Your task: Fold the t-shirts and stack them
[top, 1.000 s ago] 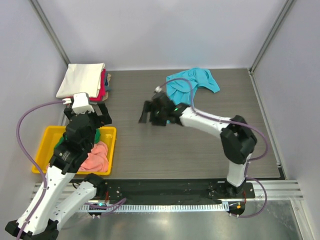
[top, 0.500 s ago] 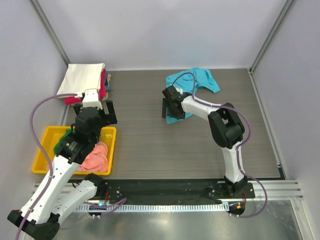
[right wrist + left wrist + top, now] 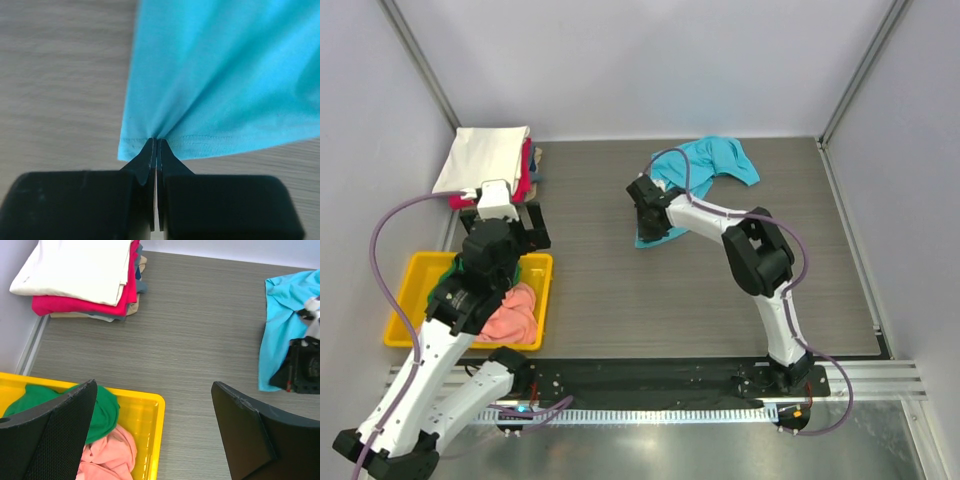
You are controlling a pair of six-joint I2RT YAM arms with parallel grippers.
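Note:
A turquoise-blue t-shirt (image 3: 715, 160) (image 3: 282, 315) lies crumpled at the back middle of the table. My right gripper (image 3: 649, 208) (image 3: 156, 142) is shut on its stitched hem (image 3: 200, 142), and the cloth (image 3: 225, 75) fans out from the closed tips. My left gripper (image 3: 502, 222) (image 3: 154, 385) hovers open and empty over the tray's far right corner. A folded stack (image 3: 485, 160) (image 3: 80, 265) sits at the back left, cream-white on top and red beneath. A green shirt (image 3: 102, 412) and a salmon-pink shirt (image 3: 107, 455) lie bunched in the tray.
The yellow plastic tray (image 3: 544, 300) (image 3: 150, 405) stands at the front left, beside the left arm. Grey walls with metal corner posts close in the table. The right arm's black wrist (image 3: 305, 370) shows at the right edge of the left wrist view.
The right gripper has swung back to the turquoise shirt, closed on its hem and drawn that edge slightly left. The left arm has shifted only a little above the tray.

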